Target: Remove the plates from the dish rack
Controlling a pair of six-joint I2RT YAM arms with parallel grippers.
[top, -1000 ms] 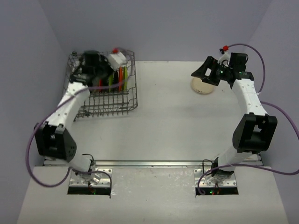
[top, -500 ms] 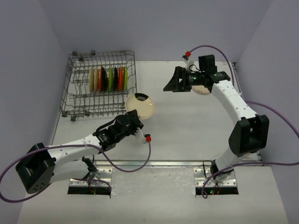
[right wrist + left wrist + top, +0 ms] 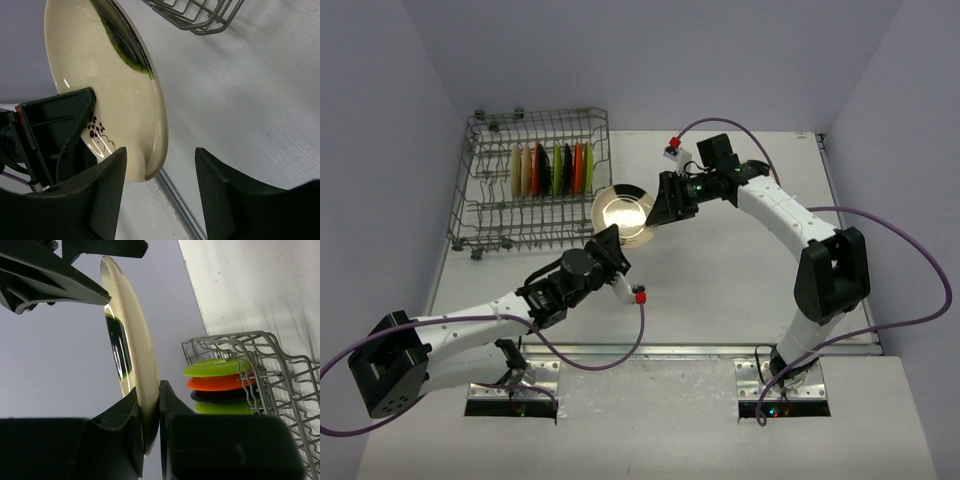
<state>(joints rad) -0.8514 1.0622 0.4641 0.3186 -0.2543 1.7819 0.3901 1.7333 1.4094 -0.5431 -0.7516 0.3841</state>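
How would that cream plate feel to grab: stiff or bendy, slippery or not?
Probably stiff: the plate shows no bend though the left gripper pinches only its rim. Likely slippery, since its glossy face mirrors the light. It seems light, as that one small pinch holds it up by its edge, so a bump might swing it.

Two arms, same build: white link shells, black joint housings. On the left arm [image 3: 470,322] a purple cable [image 3: 641,325] ends in a small red connector [image 3: 640,296]. The right arm [image 3: 780,210] has a second purple cable [image 3: 708,120] and a red plug [image 3: 672,146], plus a green light [image 3: 693,184] near the wrist. Each base is mounted on a metal base plate [image 3: 515,385], screw heads visible. Fingers of left gripper [image 3: 150,392] and right gripper [image 3: 160,161]: matt black, blocky.
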